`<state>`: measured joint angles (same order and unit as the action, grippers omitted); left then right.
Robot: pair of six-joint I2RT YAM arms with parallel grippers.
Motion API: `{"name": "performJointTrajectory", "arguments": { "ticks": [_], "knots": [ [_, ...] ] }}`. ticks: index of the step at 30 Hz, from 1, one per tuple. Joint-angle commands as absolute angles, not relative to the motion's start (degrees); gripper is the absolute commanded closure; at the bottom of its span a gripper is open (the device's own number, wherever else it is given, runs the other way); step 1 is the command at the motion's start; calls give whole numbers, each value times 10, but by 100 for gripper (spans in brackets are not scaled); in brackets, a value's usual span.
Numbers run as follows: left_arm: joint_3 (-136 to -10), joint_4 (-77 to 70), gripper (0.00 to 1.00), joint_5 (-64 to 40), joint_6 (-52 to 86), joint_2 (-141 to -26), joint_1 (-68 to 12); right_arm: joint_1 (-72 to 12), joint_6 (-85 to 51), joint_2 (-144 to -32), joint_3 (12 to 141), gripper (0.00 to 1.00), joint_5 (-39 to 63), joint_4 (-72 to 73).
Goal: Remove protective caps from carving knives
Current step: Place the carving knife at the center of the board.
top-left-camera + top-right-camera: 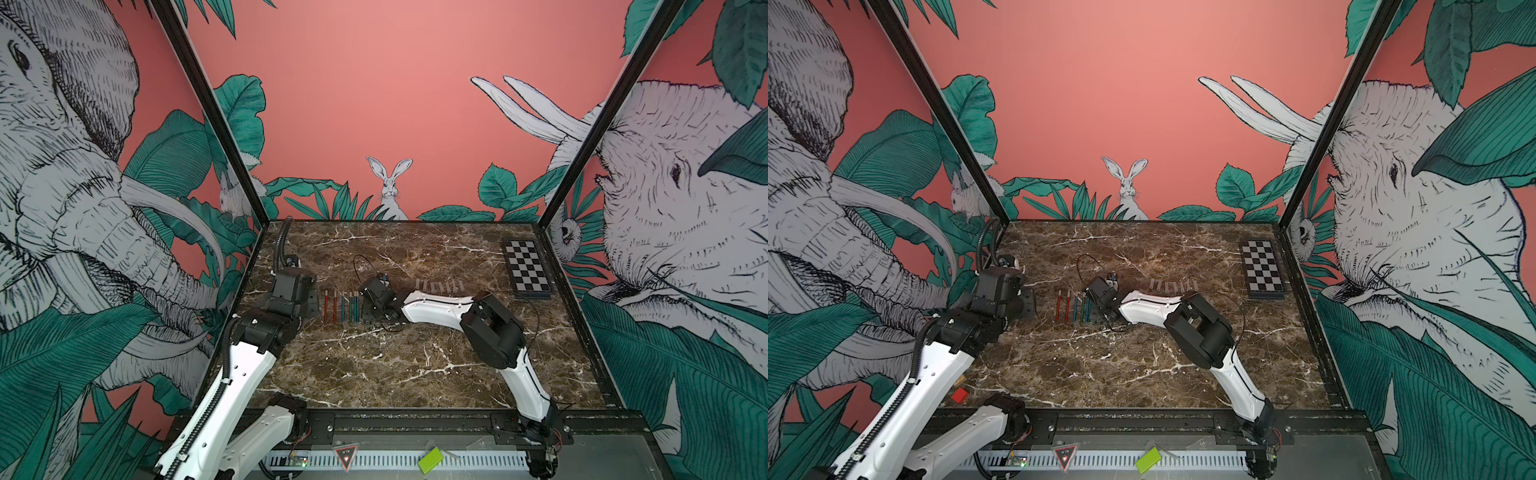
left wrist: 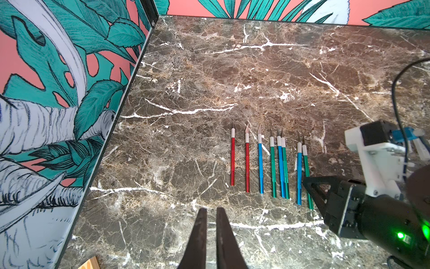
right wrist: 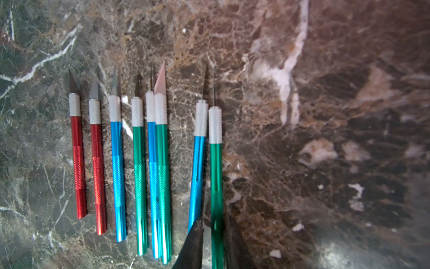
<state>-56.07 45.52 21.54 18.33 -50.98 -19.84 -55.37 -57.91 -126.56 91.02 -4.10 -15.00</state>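
The marble table (image 1: 374,365) carries everything. Left of its centre the carving knives (image 2: 260,163) lie in a row, handles toward the near edge and blades toward the far wall. I count eight: two red, three blue, three green. Every blade I can see is bare, none with a sleeve on it. To the right of the row and a little farther back, toward the checkerboard (image 1: 527,270), the protective caps (image 1: 440,286) lie side by side on the table, well apart from the knives. My right arm hides part of that line, so I cannot count them. By my reckoning the uncapping is done for all the knives in view, and little or nothing is left.

My right tool (image 3: 214,222) sits at the right end of the knife row, low over the near end of the green knife (image 3: 216,174). Its fingers stand slightly apart on either side of the handle, with a sliver of marble showing between finger and knife, so I judge it is not clamped. My left tool (image 2: 210,209) hovers just near of the row, nearly closed, most likely on something.
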Motion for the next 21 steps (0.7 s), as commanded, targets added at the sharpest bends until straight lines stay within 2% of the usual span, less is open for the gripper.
{"name": "performJointTrajectory", "arguments": {
  "ticks": [1, 11, 17, 21],
  "knots": [
    [-554, 455, 100, 223, 178, -509, -200, -548, -577, -1265, 895, 79, -56, -203],
    [-556, 457, 100, 203, 172, -521, -201, -555, -553, -1134, 849, 68, -108, -205],
    [-564, 458, 100, 186, 169, -543, -201, -559, -495, -1007, 783, 49, -145, -222],
    [-573, 461, 100, 172, 170, -562, -203, -556, -467, -897, 686, 40, -163, -236]
  ]
}}
